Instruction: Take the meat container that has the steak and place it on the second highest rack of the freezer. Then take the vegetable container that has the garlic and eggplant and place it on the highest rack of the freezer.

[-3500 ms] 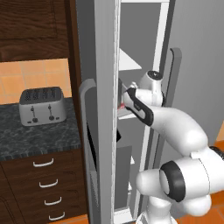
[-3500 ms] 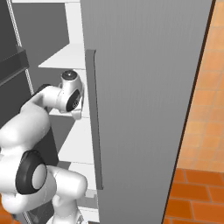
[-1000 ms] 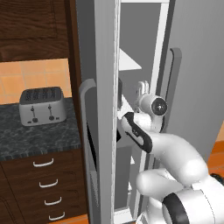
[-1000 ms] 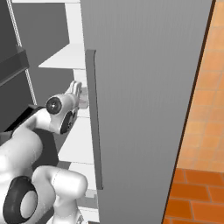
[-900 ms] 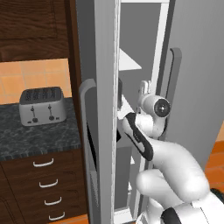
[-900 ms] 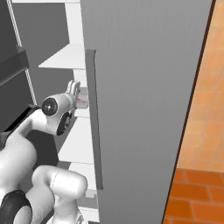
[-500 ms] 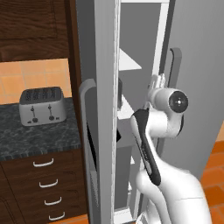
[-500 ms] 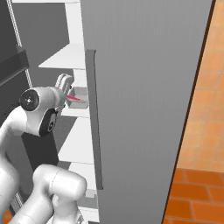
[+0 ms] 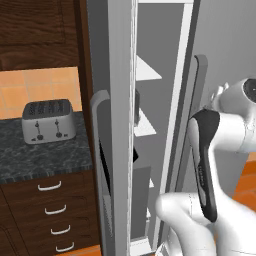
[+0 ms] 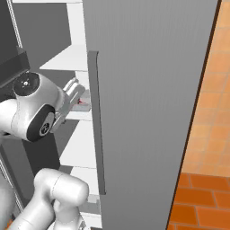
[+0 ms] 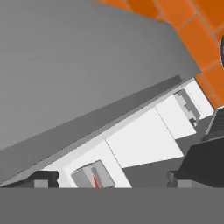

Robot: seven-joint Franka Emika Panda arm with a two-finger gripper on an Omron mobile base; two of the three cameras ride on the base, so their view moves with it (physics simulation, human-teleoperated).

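Arm swung out right, end effector outside freezer, steak on shelf.

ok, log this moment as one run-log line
phase: steak tray placed, arm backing away | gripper: outside freezer, open or shut unclear | steak: in tray on shelf

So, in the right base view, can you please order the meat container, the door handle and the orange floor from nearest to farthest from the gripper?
1. meat container, right beside the gripper, just below it.
2. door handle, the tall bar a little further right.
3. orange floor, far away at the lower right.
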